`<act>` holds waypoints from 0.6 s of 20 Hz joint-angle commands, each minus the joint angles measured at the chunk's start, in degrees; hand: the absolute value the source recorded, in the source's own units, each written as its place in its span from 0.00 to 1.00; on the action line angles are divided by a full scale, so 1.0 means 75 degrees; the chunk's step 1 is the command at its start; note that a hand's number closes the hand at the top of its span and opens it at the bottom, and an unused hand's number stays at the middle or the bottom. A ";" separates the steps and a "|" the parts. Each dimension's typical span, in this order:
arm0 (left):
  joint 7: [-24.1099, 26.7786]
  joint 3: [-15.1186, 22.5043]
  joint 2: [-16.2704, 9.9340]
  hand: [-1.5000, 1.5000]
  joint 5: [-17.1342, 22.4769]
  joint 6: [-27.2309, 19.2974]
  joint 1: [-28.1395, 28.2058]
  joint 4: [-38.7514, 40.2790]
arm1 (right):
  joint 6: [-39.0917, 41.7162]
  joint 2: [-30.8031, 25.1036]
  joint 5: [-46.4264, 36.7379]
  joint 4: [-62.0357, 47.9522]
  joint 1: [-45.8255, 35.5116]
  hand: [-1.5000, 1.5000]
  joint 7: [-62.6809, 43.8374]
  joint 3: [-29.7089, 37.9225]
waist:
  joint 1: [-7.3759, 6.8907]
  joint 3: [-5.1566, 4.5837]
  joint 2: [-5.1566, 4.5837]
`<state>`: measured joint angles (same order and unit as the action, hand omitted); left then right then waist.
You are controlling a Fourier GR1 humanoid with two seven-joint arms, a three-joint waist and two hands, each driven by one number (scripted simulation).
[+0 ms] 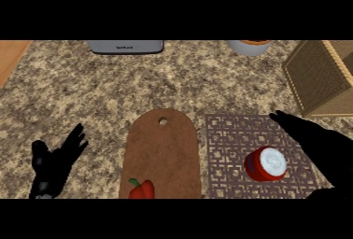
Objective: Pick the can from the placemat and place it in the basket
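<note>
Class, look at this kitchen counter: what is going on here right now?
A robot is working at the counter. Its right hand is open, fingers straight, just right of the red can, which lies on the patterned placemat, not yet grasped. The wicker basket waits at the upper right. The left hand rests open at the lower left. A wooden cutting board with a red pepper lies beside the placemat.

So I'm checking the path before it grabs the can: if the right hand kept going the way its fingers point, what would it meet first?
The right hand points up-left over the placemat, past the can. Beyond that lies bare counter; nothing stands in that line, though height is unclear.
</note>
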<state>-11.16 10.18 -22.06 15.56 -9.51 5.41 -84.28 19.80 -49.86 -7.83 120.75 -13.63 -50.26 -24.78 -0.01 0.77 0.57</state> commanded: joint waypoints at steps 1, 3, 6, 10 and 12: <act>-0.0029 0.0342 0.0366 0.50 -0.0313 -0.0169 0.0456 0.0662 | -0.0224 0.0222 -0.0773 -0.0075 0.0536 0.00 0.0261 -0.0246 | 0.0040 -0.0099 -0.0078; -0.0073 -0.0036 -0.0073 0.50 0.0022 0.0349 0.0436 0.0534 | -0.0216 0.0626 -0.1058 -0.0592 0.0217 0.00 0.0335 -0.0446 | -0.0064 -0.0101 -0.0090; 0.0042 0.0290 0.0373 0.50 -0.0332 0.0078 0.0335 0.0745 | -0.0206 0.0786 -0.1059 -0.0654 0.0207 0.00 0.0546 -0.0290 | -0.0012 -0.0102 -0.0093; -0.0263 0.0056 0.0314 0.50 -0.0204 0.0068 0.0356 0.0383 | -0.0307 0.1099 -0.1480 -0.0521 0.0377 0.00 0.0532 -0.0381 | -0.0005 -0.0102 -0.0073; -0.0496 -0.0021 0.0106 0.50 -0.0142 0.0161 0.0514 0.0009 | -0.0319 0.1338 -0.1764 -0.0858 0.0382 0.00 0.0558 -0.0630 | -0.0057 -0.0099 -0.0076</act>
<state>-10.52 9.02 -21.08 14.62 -8.58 6.20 -85.10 17.43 -42.44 -18.65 115.85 -10.56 -46.01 -28.32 -0.11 0.75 0.58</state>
